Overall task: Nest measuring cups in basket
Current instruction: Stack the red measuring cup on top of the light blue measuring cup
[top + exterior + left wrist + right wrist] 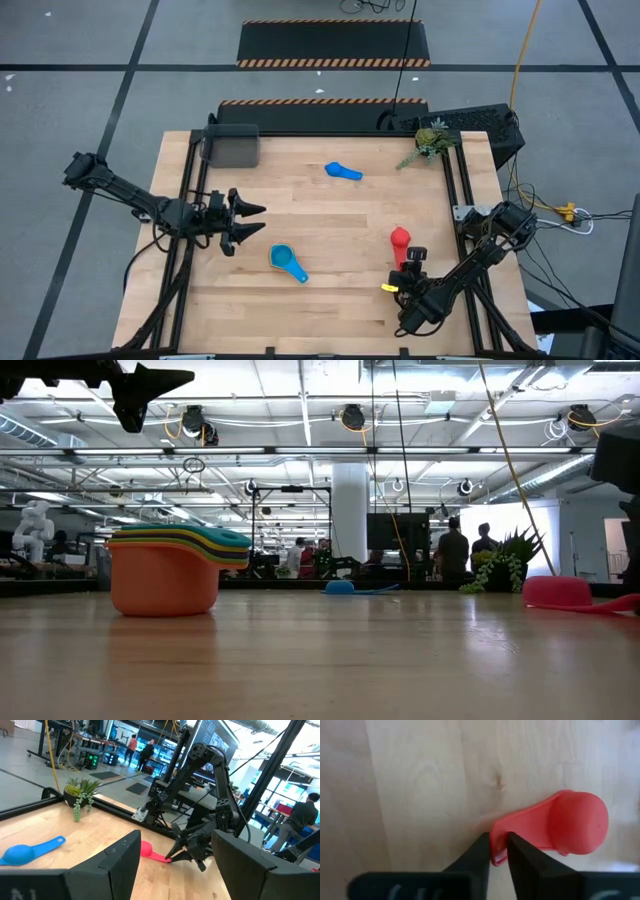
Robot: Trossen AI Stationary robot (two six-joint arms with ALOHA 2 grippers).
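Observation:
A red measuring cup (400, 238) lies mouth down on the table's right side, and my right gripper (497, 847) is closing on its handle. A stack of nested measuring cups (170, 565), orange at the bottom and light blue on top (284, 259), stands left of centre. One blue cup (343, 171) lies alone toward the far edge. The dark grey basket (232, 146) sits at the far left corner. My left gripper (245, 222) hovers open above the table's left side, pointing level toward the right, with nothing between its fingers. My right gripper is closing its two fingers about the free end of the red cup's flat handle (500, 831). The fingers slant down from the table's near right side and come across the handle's end. The cup's domed bowl (577, 822) faces up and the cup lies on the table.
A small green plant sprig (432, 142) stands at the far right corner. Black rails (455, 185) run along the table's left and right sides. Bare wood lies between the stack and the red cup.

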